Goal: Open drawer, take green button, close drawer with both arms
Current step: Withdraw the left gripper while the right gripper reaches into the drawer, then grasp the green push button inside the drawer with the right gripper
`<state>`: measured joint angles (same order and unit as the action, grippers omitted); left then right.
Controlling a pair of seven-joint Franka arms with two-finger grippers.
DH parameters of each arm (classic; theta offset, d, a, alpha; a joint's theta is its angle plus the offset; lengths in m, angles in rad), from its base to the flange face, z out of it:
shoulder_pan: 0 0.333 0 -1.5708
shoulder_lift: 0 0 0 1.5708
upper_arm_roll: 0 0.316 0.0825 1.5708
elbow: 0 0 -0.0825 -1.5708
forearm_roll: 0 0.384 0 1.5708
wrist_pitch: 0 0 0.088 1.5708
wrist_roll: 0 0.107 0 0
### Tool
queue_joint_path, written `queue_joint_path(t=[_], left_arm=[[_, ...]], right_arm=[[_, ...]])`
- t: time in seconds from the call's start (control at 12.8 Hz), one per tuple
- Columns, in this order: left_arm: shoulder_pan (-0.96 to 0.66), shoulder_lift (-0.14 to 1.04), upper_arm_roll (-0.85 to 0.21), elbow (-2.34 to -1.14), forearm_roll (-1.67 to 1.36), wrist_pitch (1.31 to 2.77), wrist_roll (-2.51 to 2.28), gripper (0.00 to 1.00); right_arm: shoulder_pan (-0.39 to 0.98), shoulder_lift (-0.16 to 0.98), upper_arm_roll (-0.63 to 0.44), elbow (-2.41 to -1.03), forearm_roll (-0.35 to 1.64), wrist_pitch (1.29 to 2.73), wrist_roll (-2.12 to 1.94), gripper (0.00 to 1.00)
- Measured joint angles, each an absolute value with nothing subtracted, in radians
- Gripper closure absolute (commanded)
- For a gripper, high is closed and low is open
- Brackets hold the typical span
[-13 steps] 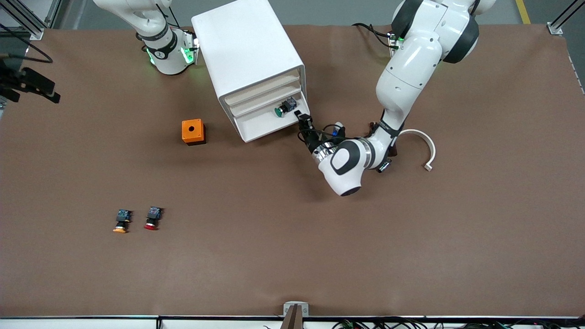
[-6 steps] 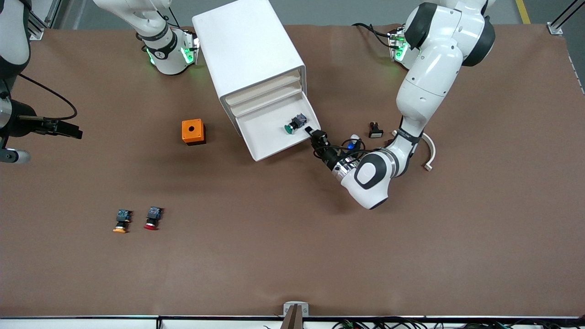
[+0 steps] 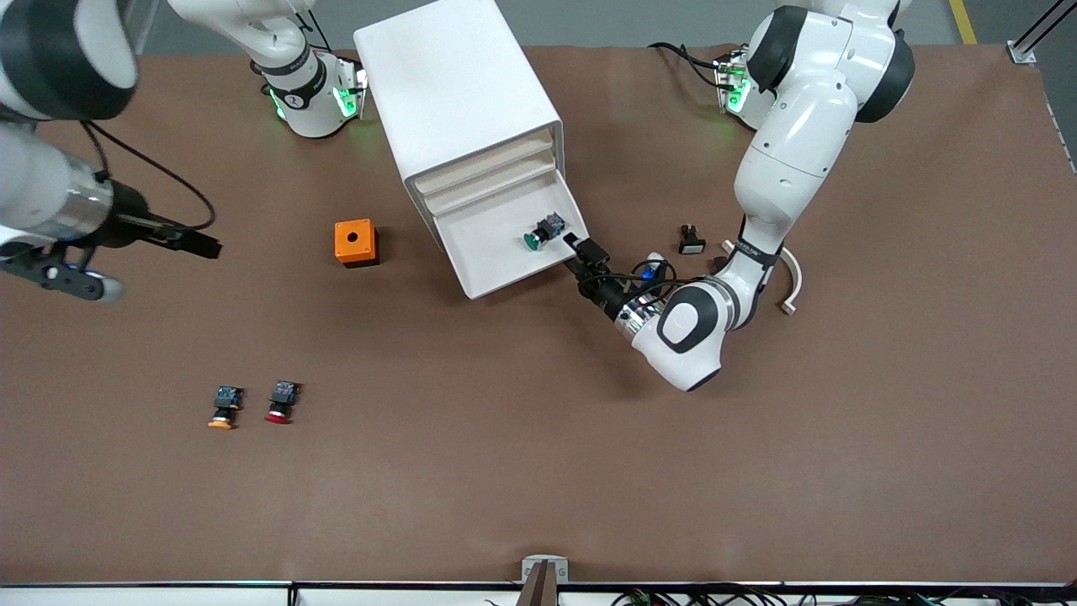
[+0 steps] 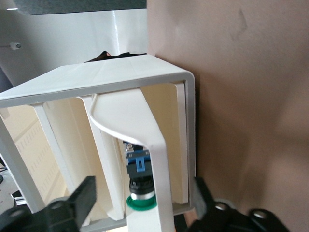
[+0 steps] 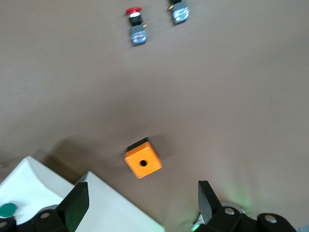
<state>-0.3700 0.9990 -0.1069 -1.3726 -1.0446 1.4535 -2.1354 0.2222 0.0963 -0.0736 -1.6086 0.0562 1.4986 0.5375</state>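
The white cabinet [image 3: 454,93] has its lowest drawer [image 3: 492,257] pulled out. The green-capped button [image 3: 538,233] lies in the drawer near the corner toward the left arm's end. My left gripper [image 3: 583,247] is at that corner, open. In the left wrist view its fingers [image 4: 82,198] stand on either side of the drawer's white wall without touching it, and the button [image 4: 141,203] shows inside the drawer. My right gripper [image 3: 202,247] hangs open over the table at the right arm's end, holding nothing.
An orange box [image 3: 356,242] with a hole stands beside the cabinet. A red-capped button [image 3: 280,402] and an orange-capped one [image 3: 223,407] lie nearer the front camera. A small black-and-white part [image 3: 691,240] and a white curved piece [image 3: 791,273] lie by the left arm.
The left gripper pulled the drawer out, then opened and let go of the drawer's edge. The right arm has swung into view, moving toward the cabinet.
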Motion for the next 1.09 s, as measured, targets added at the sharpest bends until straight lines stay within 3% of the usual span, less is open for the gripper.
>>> queue_joint_path(t=[0.62,1.09], left_arm=[[-0.342,0.972,-0.033,-1.244,-0.889,1.458,-1.306,0.01],[-0.367,0.863,-0.033,-1.233,-0.528,1.687,-1.032,0.01]], right_arm=[[0.632,0.095,-0.067,-1.763,0.122,1.753,1.089,0.00],[0.799,0.206,-0.068,-1.812,0.127,1.997,1.299,0.00]])
